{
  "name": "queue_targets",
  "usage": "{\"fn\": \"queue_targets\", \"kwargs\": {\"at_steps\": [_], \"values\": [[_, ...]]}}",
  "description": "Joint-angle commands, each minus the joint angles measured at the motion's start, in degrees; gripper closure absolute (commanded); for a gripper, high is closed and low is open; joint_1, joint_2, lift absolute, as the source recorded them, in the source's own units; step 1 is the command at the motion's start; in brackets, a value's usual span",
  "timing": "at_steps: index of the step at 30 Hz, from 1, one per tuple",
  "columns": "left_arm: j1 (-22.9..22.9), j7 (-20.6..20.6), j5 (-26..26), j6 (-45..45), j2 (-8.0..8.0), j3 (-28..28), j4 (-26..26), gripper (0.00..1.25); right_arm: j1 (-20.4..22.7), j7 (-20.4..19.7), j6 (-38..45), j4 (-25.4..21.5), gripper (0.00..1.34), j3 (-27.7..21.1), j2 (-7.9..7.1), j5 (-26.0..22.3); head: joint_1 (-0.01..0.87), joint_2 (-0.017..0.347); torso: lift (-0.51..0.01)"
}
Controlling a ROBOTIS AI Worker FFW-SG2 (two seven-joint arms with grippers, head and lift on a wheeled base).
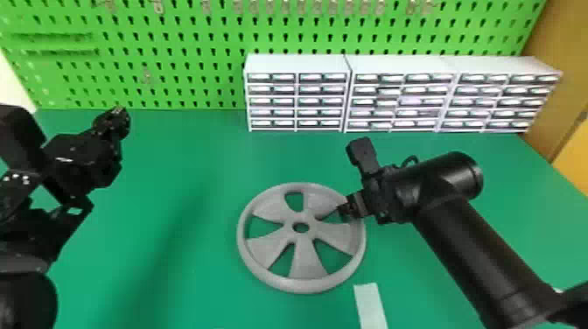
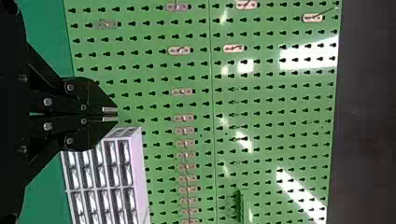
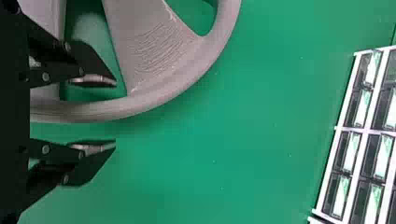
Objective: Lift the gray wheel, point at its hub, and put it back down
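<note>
The gray wheel (image 1: 304, 258) lies flat on the green table, its hub hole facing up. My right gripper (image 1: 345, 209) is at the wheel's right rim in the head view. In the right wrist view, my right gripper (image 3: 115, 114) stands open, one finger over a gap between spokes and the other outside the rim of the wheel (image 3: 154, 93). My left gripper (image 1: 120, 111) is held up at the left, away from the wheel; in the left wrist view, the left gripper (image 2: 116, 115) has its fingertips together with nothing between them.
White drawer cabinets (image 1: 297, 94) line the back right of the green table (image 1: 183, 175), before a green pegboard (image 1: 175, 57). A pale strip (image 1: 369, 306) lies near the front, just right of the wheel.
</note>
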Motion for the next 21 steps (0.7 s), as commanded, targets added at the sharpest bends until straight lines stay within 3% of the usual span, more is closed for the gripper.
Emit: {"fn": "queue_targets", "kwargs": {"at_steps": [1,6,15,21], "values": [[-0.1,0.0,0.0,0.1,-0.01,-0.1,0.0,1.22,-0.1,0.0,-0.5,0.1,0.57,-1.1,0.0,-0.2,0.692,0.048,-0.088],[-0.1,0.0,0.1,0.1,-0.01,-0.1,0.1,1.22,-0.3,0.0,-1.9,0.1,0.48,-3.5,0.09,-0.4,0.692,0.048,-0.088],[-0.4,-0.3,0.5,0.0,0.08,-0.5,0.9,1.21,-0.8,0.0,-6.7,0.2,0.48,-10.3,0.26,-4.8,0.692,0.048,-0.088],[-0.6,-0.4,0.5,0.1,0.08,-0.7,1.3,1.21,-0.4,0.0,-13.4,-0.7,0.48,-12.0,0.26,-7.0,0.692,0.048,-0.088]]}}
